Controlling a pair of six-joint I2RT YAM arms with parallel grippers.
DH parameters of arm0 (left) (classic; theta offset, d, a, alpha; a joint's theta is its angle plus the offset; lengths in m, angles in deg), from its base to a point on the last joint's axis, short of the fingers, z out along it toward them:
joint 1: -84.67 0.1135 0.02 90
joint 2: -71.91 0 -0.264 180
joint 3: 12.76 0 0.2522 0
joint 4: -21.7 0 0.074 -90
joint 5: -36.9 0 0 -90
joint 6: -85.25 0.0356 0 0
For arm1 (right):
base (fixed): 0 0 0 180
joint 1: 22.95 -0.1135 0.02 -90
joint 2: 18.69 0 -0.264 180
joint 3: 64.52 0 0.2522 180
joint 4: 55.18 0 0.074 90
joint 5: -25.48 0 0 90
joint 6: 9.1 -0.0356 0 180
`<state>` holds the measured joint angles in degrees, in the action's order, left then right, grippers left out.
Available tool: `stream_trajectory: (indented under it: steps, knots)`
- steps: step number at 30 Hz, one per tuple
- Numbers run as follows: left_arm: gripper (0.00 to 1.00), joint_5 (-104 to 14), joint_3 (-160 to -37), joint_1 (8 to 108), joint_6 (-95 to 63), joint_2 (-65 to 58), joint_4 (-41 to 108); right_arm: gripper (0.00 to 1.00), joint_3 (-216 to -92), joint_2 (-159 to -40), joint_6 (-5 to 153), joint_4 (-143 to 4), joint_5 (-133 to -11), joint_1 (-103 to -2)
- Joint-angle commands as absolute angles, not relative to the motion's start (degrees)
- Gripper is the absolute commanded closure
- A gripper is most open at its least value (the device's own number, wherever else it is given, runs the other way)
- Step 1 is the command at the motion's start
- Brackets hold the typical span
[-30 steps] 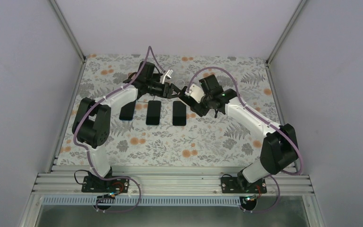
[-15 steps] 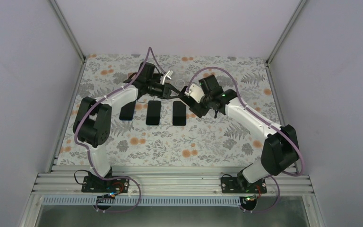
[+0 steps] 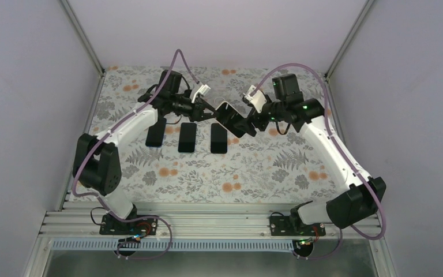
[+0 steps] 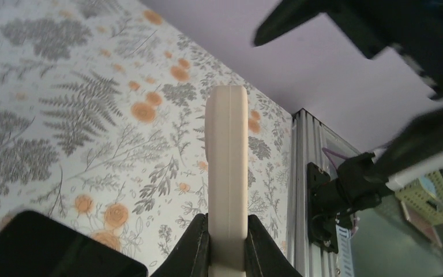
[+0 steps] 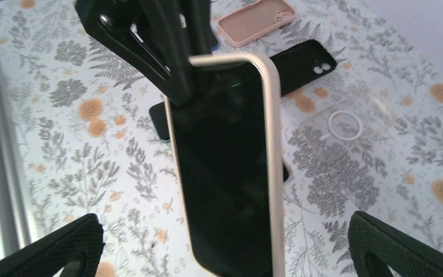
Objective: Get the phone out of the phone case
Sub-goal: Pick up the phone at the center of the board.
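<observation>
Left gripper (image 4: 226, 234) is clamped on the cream phone case (image 4: 226, 150), held aloft over the worktop's (image 3: 254, 167) far middle, phone (image 5: 225, 167) still seated. Right gripper (image 3: 247, 122), jaws wide apart, faces the phone; it has risen and widened since earlier. Extraction step pending: next move needs purchase on the phone.

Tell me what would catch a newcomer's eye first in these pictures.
First comes the cream-cased phone, held in mid-air above the floral table. The shut left gripper pinches one end, and the right gripper stands wide open at the other. Below it, three dark slabs lie in a neat row on the table, and in the right wrist view a pink case lies beyond the left gripper.
</observation>
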<state>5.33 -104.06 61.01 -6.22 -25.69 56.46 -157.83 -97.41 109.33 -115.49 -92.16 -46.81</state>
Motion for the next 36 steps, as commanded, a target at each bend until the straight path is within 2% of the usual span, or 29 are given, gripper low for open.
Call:
stream_trajectory:
  steps: [1, 7, 10, 14, 29, 36]
  knots:
    - [0.98, 9.7, -104.2, 60.0, 5.3, -21.1, 58.1, 0.00, -160.9, -97.6, 113.0, -125.1, -101.6, -43.7]
    - [0.98, 10.0, -106.4, 58.4, 17.8, -19.0, 65.6, 0.08, -162.3, -98.1, 118.3, -133.0, -105.9, -42.7]
    - [0.98, 8.6, -110.1, 56.8, 25.3, -20.2, 73.7, 0.19, -162.8, -99.7, 120.1, -135.7, -105.8, -42.8]
    - [0.98, 5.1, -112.6, 54.4, 31.3, -21.2, 79.7, 0.26, -163.7, -101.0, 121.3, -137.7, -105.8, -43.3]
    - [0.98, -0.2, -118.5, 49.6, 37.8, -25.5, 88.7, 0.59, -163.8, -103.8, 121.5, -138.9, -98.4, -50.8]
    - [0.98, -0.3, -120.0, 48.6, 38.2, -26.5, 89.9, 0.61, -162.9, -104.5, 121.3, -138.2, -97.3, -53.0]
